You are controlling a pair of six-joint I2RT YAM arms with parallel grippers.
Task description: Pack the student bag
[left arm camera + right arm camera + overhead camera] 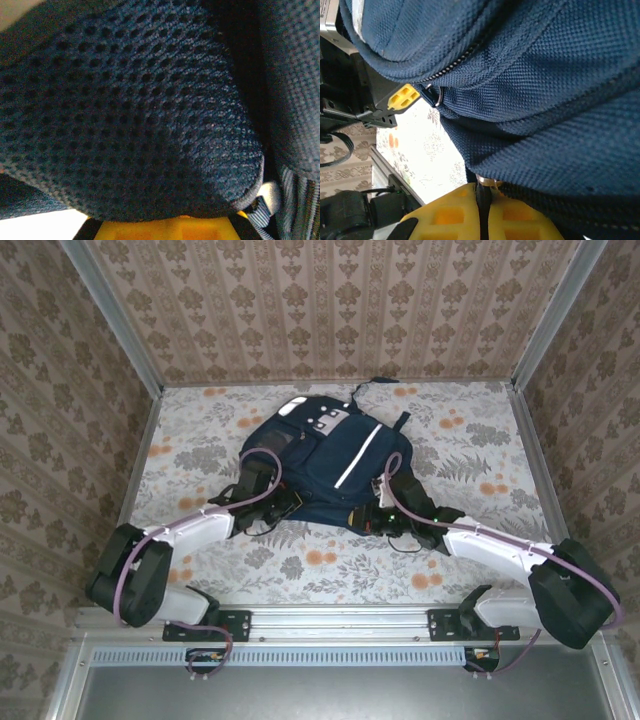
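Packing judged incomplete: student bag [325,465] lies on bench [200,440], right end effector [482,210] narrow, pinching zip pull [485,181] at bag's near edge; left end effector [160,231] undeterminable.

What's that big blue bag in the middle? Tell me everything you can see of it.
The student bag is a navy woven-fabric backpack lying flat mid-table, top toward the arms. It has white stripes, a light grey patch, dark straps, a padded mesh panel and a zipper, closed where visible. The right gripper has its jaws nearly shut on something thin at the near edge; the left gripper sits close against that edge too.
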